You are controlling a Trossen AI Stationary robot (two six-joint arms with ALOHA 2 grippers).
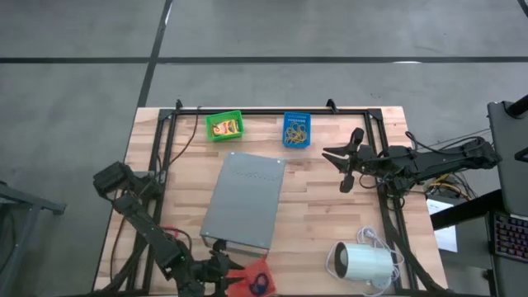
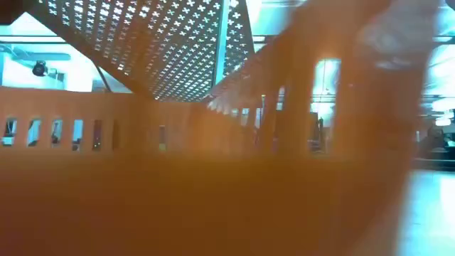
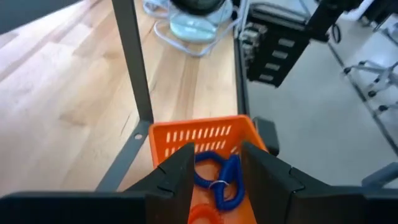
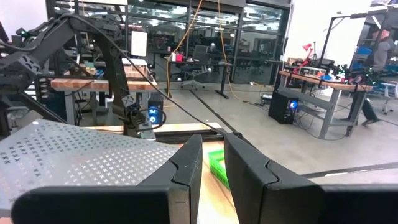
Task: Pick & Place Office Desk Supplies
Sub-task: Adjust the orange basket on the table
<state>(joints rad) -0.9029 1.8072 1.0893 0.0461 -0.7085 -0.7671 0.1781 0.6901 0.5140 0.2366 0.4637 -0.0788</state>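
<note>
Nearest our left gripper (image 3: 217, 180), jaws apart and empty, blue coiled rubber rings (image 3: 219, 177) lie in the orange slotted plastic bin (image 3: 202, 134) at the wooden table's (image 1: 322, 206) near edge. Light and springy, we judge; pinch one loop. Our right gripper (image 1: 346, 165), jaws narrowly apart, waits near the far-right corner.

wooden table (image 1: 313, 206) carries grey slab (image 1: 244, 202), three bins, white cylinder (image 1: 363, 264).

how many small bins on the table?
3: green bin and blue bin at the far edge; orange bin at the near edge by the left claw. Others may be hidden.
</note>
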